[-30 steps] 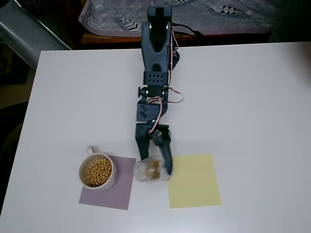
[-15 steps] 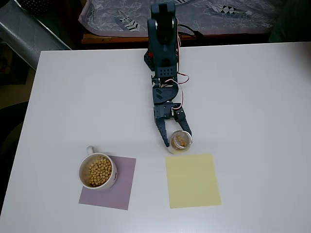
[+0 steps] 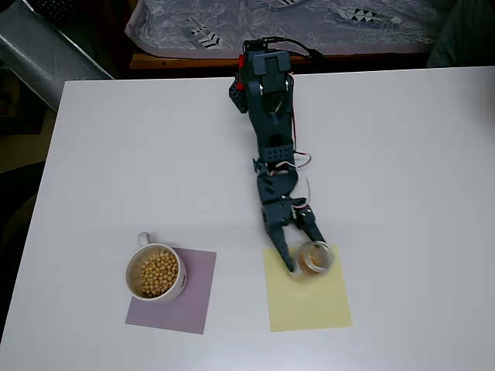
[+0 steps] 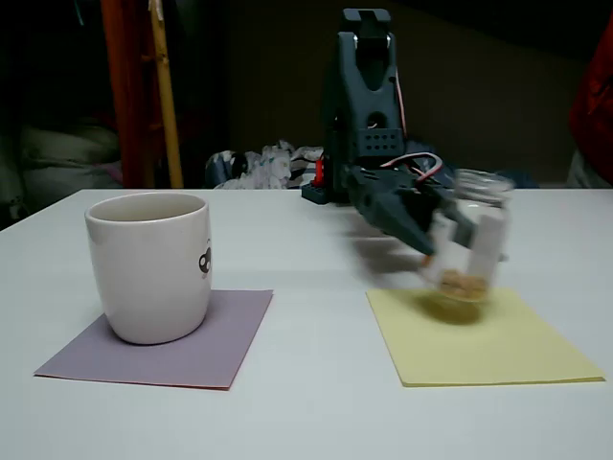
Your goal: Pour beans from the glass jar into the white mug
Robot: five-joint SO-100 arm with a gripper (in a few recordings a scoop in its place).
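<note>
The dark two-finger gripper [image 3: 303,251] is clamped around the small clear glass jar [image 3: 315,256], carrying it upright just above the upper part of the yellow square paper mat [image 3: 309,297]; the fixed view shows the jar [image 4: 467,251] blurred and apparently just clear of the mat. A thin layer of tan beans [image 4: 464,285] sits at the jar's bottom. Well apart, to the left in the overhead view, the round white ceramic mug [image 3: 155,273] stands on a purple square mat [image 3: 193,301], heaped with small tan-yellow beans [image 3: 158,271]. The pour looks essentially done; what seems left is setting the jar down and letting go.
</note>
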